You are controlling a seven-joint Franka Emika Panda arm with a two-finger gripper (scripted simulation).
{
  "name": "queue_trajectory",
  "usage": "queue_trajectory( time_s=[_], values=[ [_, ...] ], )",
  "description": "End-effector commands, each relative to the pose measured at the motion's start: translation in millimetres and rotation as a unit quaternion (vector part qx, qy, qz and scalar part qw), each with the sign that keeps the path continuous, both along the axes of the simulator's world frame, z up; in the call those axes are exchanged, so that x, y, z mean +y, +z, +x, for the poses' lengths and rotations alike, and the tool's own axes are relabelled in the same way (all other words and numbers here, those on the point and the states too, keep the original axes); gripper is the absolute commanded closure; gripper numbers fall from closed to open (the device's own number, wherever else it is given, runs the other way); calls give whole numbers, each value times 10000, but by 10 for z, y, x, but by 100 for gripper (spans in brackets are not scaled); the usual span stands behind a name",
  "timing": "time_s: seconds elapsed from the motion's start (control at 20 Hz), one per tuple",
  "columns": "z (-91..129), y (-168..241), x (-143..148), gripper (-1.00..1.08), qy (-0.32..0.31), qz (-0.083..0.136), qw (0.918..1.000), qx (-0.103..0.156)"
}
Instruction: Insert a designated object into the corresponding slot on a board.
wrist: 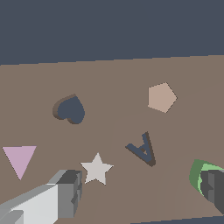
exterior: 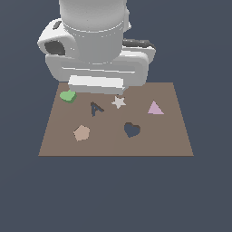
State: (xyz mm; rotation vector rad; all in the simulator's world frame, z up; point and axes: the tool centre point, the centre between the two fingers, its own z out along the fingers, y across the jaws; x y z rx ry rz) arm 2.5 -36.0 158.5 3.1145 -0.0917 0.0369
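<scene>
Exterior view: the arm's bulky white body looms over the far edge of the brown board [exterior: 172, 136], hiding its jaws, so their state can't be read here. The green heart [exterior: 68, 96] sits at the far corner on the exterior view's left, well apart from the dark heart slot [exterior: 132, 130]. Between them: the A-shaped hole [exterior: 95, 108], white star [exterior: 118, 102], tan pentagon [exterior: 81, 133]; beyond the slot, the pink triangle [exterior: 155, 108].

Wrist view: the gripper [wrist: 140, 192] has its jaws spread wide. One finger [wrist: 213, 186] overlaps the green heart [wrist: 196, 173]; the other stands beside the star [wrist: 96, 169]. The slot [wrist: 71, 109] lies empty.
</scene>
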Motion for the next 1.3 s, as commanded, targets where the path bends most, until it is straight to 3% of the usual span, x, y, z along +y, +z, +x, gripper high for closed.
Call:
queue_trajectory(
  time_s=[0.0,0.35,0.6,0.85,1.25],
  values=[
    [-68,-128,-204,-92,-216,12,9998,15],
    [-421,-653,-969,-92,-1075,73,9942,55],
    [-653,-935,-1331,-92,-1514,112,9884,78],
    [-765,-1070,-1484,-92,-1709,140,9852,89],
    [-769,-1160,-1488,-92,-1713,141,9851,95]
  ],
)
